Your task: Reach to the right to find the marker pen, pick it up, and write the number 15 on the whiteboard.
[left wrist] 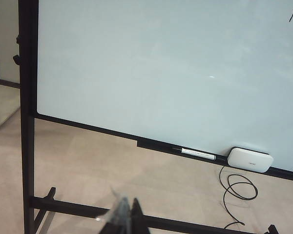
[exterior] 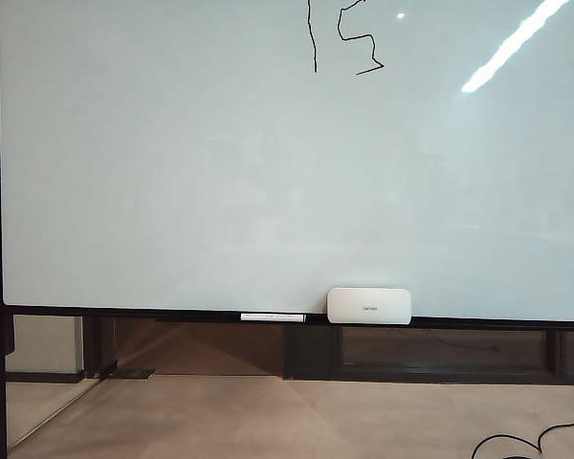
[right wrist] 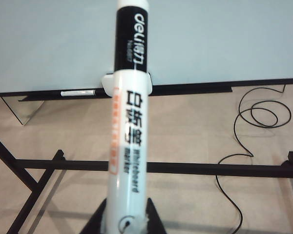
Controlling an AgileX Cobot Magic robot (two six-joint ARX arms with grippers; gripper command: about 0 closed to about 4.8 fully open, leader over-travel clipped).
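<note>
**Marker pen held in the right gripper, number 15 up on the board**

Right gripper [right wrist: 124,222] seen at the near edge of the right wrist view, closed on the marker pen [right wrist: 129,122]. Pen standing straight out from the gripper, pointing toward the whiteboard [right wrist: 210,39] and apart from it. White body with black and orange writing, a black band near the far end, and a pale tip.

Left gripper [left wrist: 124,217] seen low in the left wrist view, dark fingers close together with almost no gap, nothing between them. Hanging above the floor [left wrist: 112,161] in front of the black stand [left wrist: 27,146].

Number 15 [exterior: 342,38] drawn in thin wobbly black lines near the top of the whiteboard [exterior: 220,172] in the exterior view: one long line down, then a bendy 5 to its right, its top cut off by the edge of the picture. No arms in that view.

White eraser block [exterior: 368,305] sitting on the board's bottom ledge. Long white pen [exterior: 273,316] lying flat on the same ledge, just left of the eraser. Black cable [right wrist: 249,126] curled on the floor below the board. Bright streak of light [exterior: 512,43] shining on the board's upper right.
</note>
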